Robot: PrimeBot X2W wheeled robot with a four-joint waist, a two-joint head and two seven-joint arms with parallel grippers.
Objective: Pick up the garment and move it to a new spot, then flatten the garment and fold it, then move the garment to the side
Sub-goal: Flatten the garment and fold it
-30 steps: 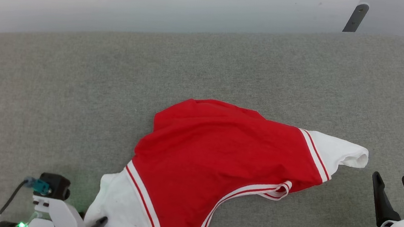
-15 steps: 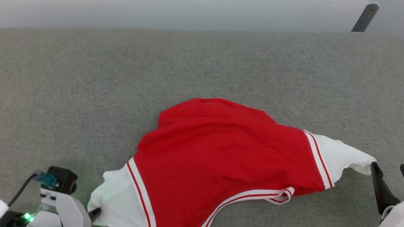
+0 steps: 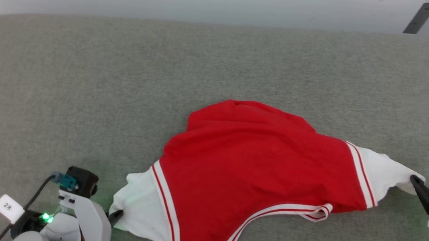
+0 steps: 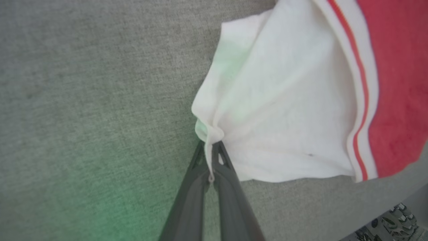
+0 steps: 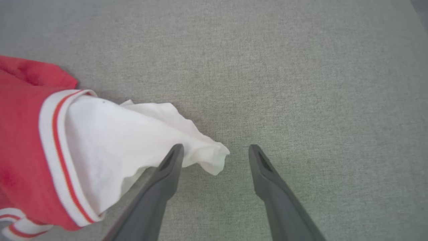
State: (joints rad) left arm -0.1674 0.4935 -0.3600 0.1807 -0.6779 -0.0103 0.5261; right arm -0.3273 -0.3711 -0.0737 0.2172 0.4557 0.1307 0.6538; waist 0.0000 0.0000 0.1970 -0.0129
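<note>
The garment (image 3: 265, 174) lies rumpled across the centre and lower right of the head view, on the grey fabric surface (image 3: 81, 81). Its red body is bunched, and a white panel trails off at each end.

My left gripper (image 4: 211, 157), at the lower left of the head view, is clamped together on a pinch of the lower-left white panel (image 4: 284, 110). In the left wrist view a thin fold of cloth runs down between the fingers.

My right gripper (image 5: 215, 149), at the right edge of the head view, stands with its fingers apart. The tip of the right-hand white panel (image 5: 133, 134) pokes into the gap beside the finger on the left of the right wrist view, and nothing is pinched there.

I judge the task barely begun: one end is held, the other not yet. Lifting the garment to a new spot, flattening it, folding it and setting it aside all look left to do.
</note>
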